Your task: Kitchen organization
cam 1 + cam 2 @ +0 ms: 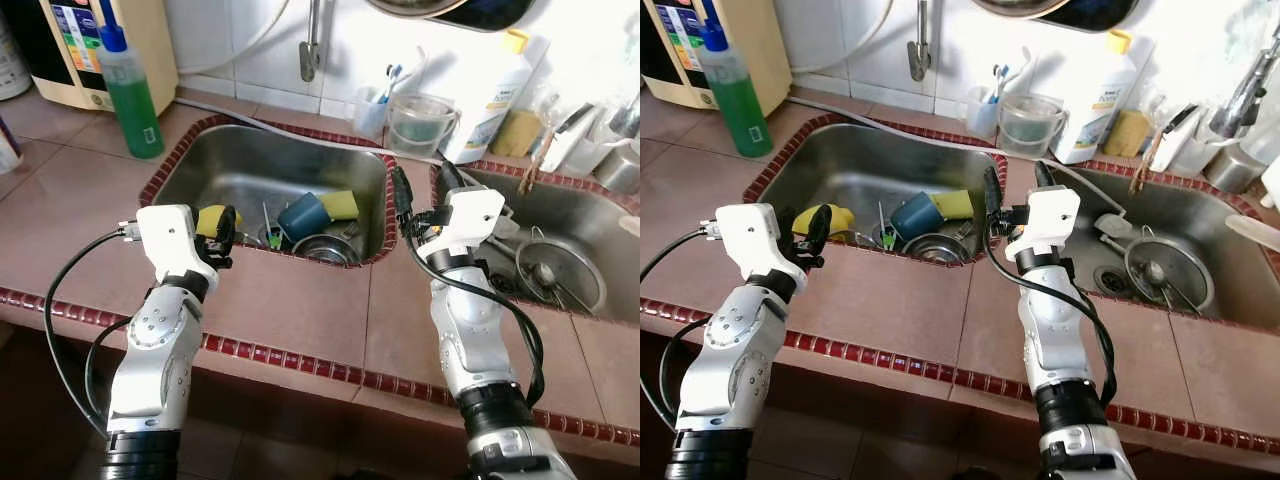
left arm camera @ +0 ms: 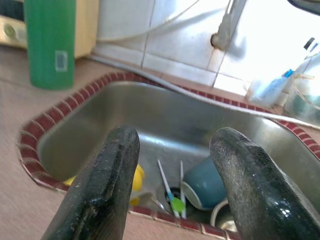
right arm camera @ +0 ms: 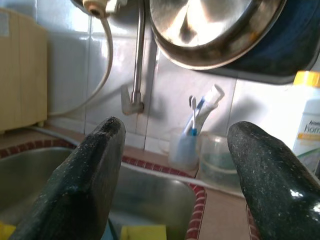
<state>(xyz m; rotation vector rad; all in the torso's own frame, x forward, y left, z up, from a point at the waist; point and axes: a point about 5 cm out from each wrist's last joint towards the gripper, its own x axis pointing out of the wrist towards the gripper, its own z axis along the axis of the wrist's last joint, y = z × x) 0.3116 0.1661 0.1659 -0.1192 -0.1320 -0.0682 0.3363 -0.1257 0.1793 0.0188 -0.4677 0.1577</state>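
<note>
I am looking down on a tiled worktop (image 1: 290,300) with two steel sinks set into it. My left pincer (image 1: 228,237) is hovering at the near rim of the left sink (image 1: 250,165), its two black fingers (image 2: 107,185) spread apart and pinching nothing. My right pincer (image 1: 425,195) is hanging over the tiled strip between the left sink and the right sink (image 1: 590,225), its fingers (image 3: 90,175) also standing wide apart and empty.

In the left sink a blue cup (image 1: 305,216) is lying on its side, with a yellow sponge (image 1: 340,204) just beside it and a steel bowl (image 1: 328,249) near the drain. A yellow object (image 1: 208,219) is sitting just beyond my left pincer, partly hidden by it. A green bottle (image 1: 130,88) is standing upright on the worktop to the left of the left sink. A clear cup holding toothbrushes (image 3: 192,135) and a white bottle (image 1: 497,95) are standing against the wall tiles behind the sinks. In the right sink a round wire strainer (image 1: 560,272) is lying flat.
</note>
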